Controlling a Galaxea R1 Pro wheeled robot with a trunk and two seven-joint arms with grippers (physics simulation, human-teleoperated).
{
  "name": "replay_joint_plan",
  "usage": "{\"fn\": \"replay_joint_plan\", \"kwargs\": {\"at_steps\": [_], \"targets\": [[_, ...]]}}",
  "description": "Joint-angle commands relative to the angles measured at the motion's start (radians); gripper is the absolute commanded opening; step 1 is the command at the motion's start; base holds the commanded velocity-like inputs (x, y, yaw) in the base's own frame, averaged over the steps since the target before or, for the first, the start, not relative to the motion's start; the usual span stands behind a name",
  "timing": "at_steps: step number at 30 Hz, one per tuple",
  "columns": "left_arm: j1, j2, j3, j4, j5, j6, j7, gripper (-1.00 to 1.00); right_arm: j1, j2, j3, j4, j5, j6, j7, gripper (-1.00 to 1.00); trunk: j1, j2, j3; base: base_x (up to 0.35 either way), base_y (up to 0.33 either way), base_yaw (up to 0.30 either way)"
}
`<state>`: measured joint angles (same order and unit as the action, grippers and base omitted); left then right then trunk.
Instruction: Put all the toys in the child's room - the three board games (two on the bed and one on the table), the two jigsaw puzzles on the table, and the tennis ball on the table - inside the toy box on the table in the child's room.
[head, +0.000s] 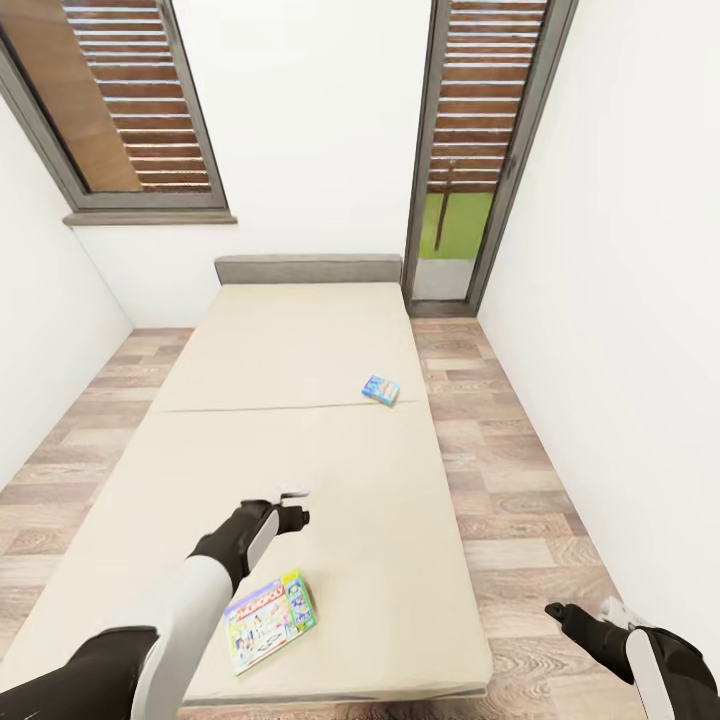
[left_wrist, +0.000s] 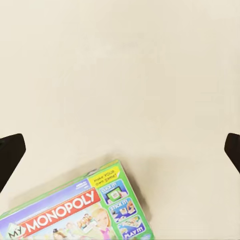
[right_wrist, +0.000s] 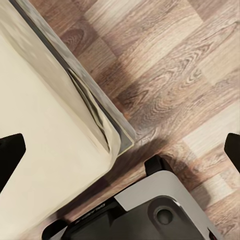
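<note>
With your left gripper (head: 292, 505) spread and empty above the bed (head: 300, 440), the Monopoly box (head: 270, 620) lies flat nearer you, just short of it; right gripper's (head: 580, 618) fingers unreadable.

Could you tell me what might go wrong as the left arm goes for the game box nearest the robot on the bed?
The Monopoly box lies flat on the soft mattress, so the open left end effector may press it in rather than get under an edge. It sits near the foot edge, so a push might slide it off onto the floor. The small blue box lies much farther up the bed, probably needing a longer reach.
</note>
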<state>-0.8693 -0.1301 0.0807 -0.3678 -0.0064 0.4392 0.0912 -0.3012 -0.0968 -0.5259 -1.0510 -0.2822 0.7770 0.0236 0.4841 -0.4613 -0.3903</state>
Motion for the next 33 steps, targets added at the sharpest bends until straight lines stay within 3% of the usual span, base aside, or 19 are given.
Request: {"fn": "replay_joint_plan", "kwargs": {"at_steps": [1,11,33], "targets": [[0.000,-0.001,0.009,0.010,-0.001,-0.002,0.002,1.00,-0.001,0.000,-0.002,-0.001,0.000,0.005,0.002,1.00,0.000,-0.002,-0.003,0.000,0.000,0.000],[0.000,0.006,0.012,0.055,-0.002,-0.031,0.002,1.00,-0.001,-0.001,-0.002,0.000,0.001,0.005,0.003,1.00,0.000,-0.002,-0.020,0.000,0.000,0.000],[0.000,0.041,0.014,0.057,-0.001,-0.036,0.004,1.00,-0.001,-0.001,-0.002,0.000,0.001,0.005,0.008,1.00,0.000,-0.002,-0.056,0.000,0.000,0.000]]}}
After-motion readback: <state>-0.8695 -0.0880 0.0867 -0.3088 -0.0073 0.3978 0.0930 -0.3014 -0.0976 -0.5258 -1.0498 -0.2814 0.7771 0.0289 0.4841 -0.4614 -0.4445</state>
